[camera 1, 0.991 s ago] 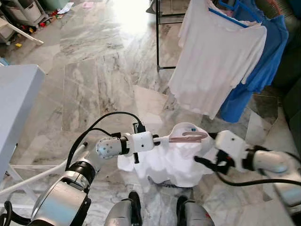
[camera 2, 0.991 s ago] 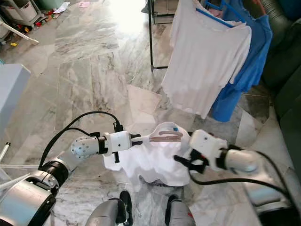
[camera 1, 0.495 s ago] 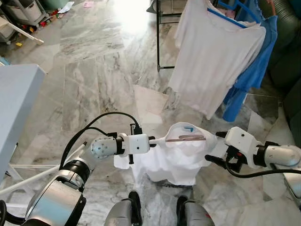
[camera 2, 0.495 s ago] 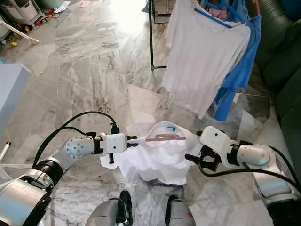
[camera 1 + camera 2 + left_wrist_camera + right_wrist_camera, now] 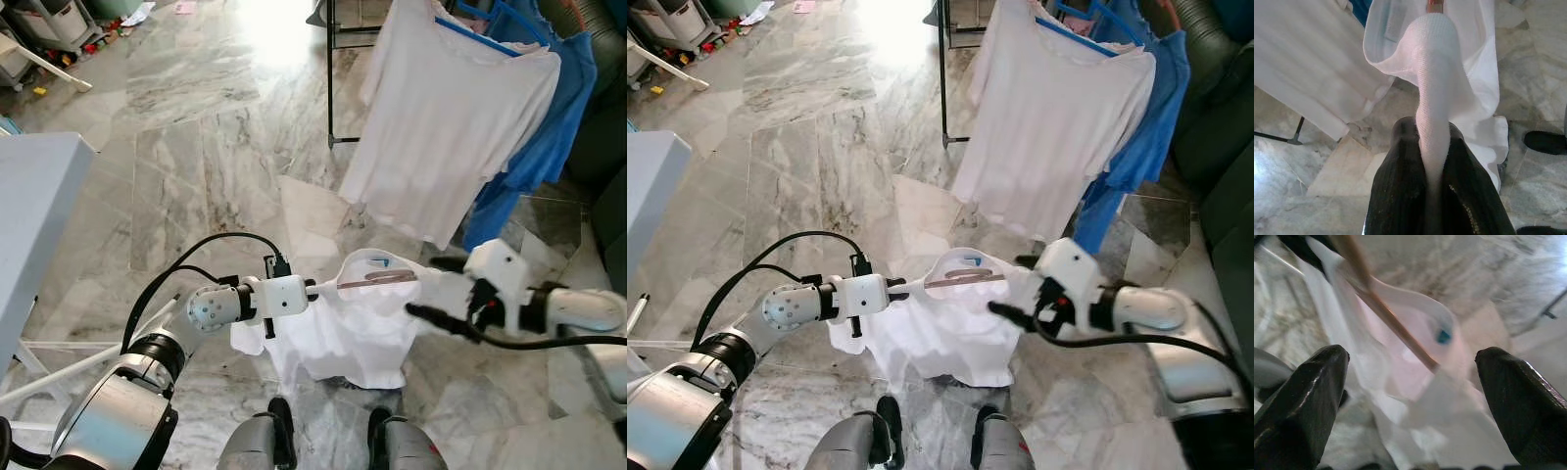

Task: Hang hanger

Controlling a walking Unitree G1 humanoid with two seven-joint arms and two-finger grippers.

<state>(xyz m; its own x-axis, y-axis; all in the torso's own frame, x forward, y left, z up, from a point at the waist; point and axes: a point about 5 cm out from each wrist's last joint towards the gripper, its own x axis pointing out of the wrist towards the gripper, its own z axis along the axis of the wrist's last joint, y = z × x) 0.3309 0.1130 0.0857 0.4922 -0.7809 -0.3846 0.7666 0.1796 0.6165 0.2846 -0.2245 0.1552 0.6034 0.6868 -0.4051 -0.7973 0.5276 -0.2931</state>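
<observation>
Above the marble floor (image 5: pixel 186 147), the left claw (image 5: pixel 315 288) pinches the white shirt (image 5: pixel 348 333) on its hanger (image 5: pixel 377 281), while the right claw (image 5: pixel 431 289) gapes wide beside it.

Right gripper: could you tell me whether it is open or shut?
Open: the right gripper has its fingertips spread wide apart beside the white shirt.
</observation>
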